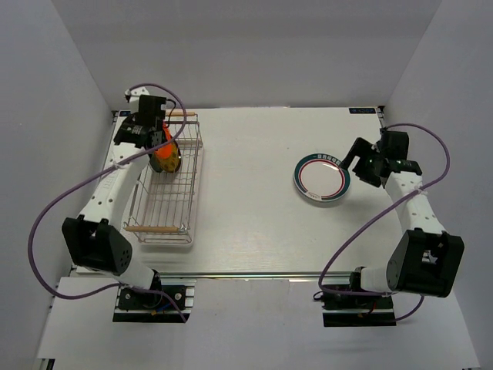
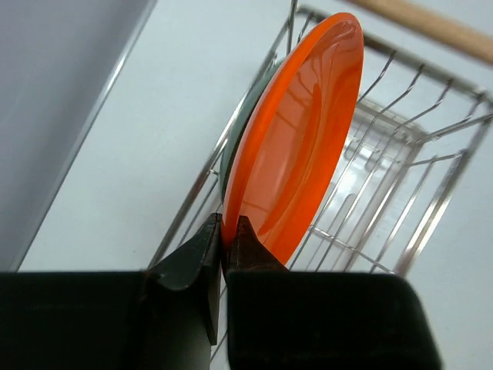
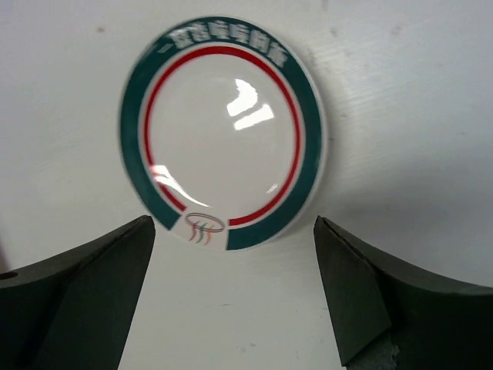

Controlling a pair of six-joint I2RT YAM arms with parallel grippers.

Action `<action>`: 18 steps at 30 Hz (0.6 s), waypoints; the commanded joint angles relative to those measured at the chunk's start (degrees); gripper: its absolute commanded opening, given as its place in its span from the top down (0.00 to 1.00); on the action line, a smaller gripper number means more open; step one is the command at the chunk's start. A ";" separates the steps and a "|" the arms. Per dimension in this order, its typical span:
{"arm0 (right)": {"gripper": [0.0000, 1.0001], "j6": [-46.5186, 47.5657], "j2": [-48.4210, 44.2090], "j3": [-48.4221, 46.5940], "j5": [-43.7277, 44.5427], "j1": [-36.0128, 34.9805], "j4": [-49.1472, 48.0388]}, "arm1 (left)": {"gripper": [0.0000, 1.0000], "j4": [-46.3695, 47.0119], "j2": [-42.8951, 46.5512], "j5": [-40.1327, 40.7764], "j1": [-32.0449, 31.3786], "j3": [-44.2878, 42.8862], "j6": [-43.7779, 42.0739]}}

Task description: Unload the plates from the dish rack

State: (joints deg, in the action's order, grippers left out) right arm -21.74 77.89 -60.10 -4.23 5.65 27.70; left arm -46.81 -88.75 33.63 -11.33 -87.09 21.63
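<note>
Closest to my left wrist camera, the left end effector [image 2: 223, 231] is clenched on the upper rim of the orange plate [image 2: 296, 139], one finger pressed to each face. That plate stands on edge, tilted, at the far end of the dish rack [image 2: 431, 223], with a darker plate [image 2: 231, 150] just behind it. From above, I see the rack on the left side of the surface [image 1: 246, 216], with wooden handles [image 1: 154, 228] at its short ends. Over on the right, a white plate [image 3: 223, 131] ringed green and red lies flat on the surface. The right end effector [image 3: 235, 227] is released, fingers spread wide. The plate's near rim shows between the tips, apart from both.
</note>
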 commanded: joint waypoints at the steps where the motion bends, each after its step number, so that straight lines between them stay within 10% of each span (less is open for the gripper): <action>1: 0.11 2.84 -4.31 0.06 -11.39 0.06 -6.16 | 1.00 -2.15 6.73 2.68 -0.36 -5.89 0.87; 6: 0.11 2.76 -6.17 2.96 -30.54 0.15 -15.12 | 1.00 4.95 13.76 -13.99 -0.36 -2.75 -2.81; 10: 0.11 -0.23 -4.76 4.11 -47.49 -0.20 -21.45 | 1.00 11.99 17.47 -42.14 -0.36 3.23 -3.52; 18: 0.11 3.63 -10.12 5.51 -39.89 -8.26 -24.79 | 1.00 24.30 8.95 -68.33 -3.78 7.28 0.34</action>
State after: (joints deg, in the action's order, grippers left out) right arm -20.10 71.50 -54.89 -43.81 0.86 8.38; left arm -28.23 -77.65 -20.58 -13.52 -81.36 20.23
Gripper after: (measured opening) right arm 0.893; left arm 0.153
